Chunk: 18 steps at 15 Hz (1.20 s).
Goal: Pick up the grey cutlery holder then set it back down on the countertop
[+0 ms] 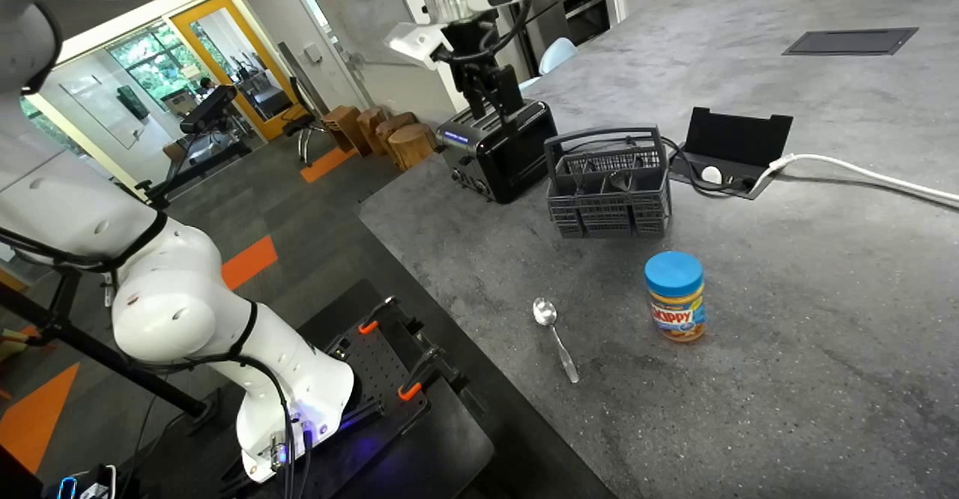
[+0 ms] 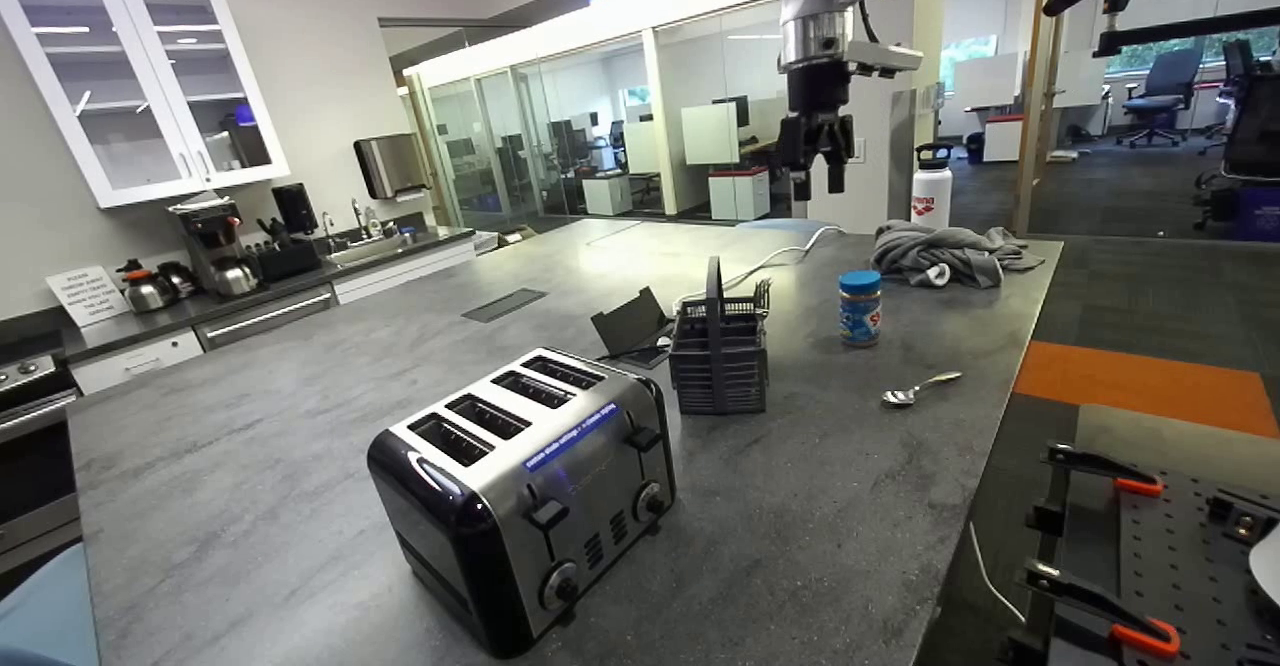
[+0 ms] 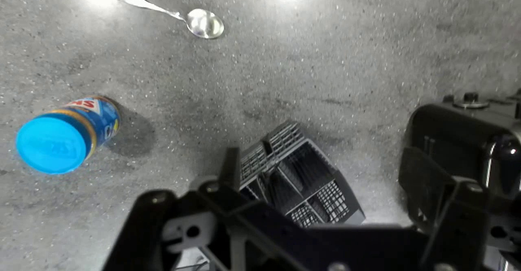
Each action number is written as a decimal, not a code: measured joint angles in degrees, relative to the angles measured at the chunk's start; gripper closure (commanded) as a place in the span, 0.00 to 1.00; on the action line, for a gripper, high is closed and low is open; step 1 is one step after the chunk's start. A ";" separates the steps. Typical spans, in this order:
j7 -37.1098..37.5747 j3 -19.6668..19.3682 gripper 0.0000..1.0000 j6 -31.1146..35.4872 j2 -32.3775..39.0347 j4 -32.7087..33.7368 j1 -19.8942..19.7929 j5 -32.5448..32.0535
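Note:
The grey cutlery holder [image 1: 608,210] stands upright on the dark grey countertop [image 1: 787,312], its arched handle up. It also shows in an exterior view [image 2: 718,371], between the toaster and the jar. In the wrist view the cutlery holder [image 3: 311,163] is seen from above, its near part hidden by the gripper. My gripper [image 1: 497,114] is in the air above the counter, apart from the holder. Its fingers are spread with nothing between them in an exterior view [image 2: 819,184]. In the wrist view the open fingers [image 3: 325,175] lie to either side of the holder's image.
A black and steel toaster [image 2: 530,496] stands beside the holder. A blue-lidded jar [image 1: 674,300] and a spoon [image 1: 556,338] are on its other side. A black device with a white cable [image 1: 738,143] is behind it. A grey cloth [image 2: 950,251] lies near the counter edge.

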 measured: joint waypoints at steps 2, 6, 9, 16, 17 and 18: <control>6.55 1.15 0.00 3.85 4.73 3.48 -0.05 0.68; 19.74 2.43 0.00 9.46 15.18 12.05 -0.11 1.04; 29.33 2.72 0.00 13.09 21.56 17.25 -0.12 1.16; 45.35 2.88 0.00 20.55 29.16 20.78 0.41 1.26; 46.30 2.99 0.00 20.57 29.55 20.78 0.51 1.27; 47.11 3.07 0.00 20.58 29.73 20.78 0.63 1.27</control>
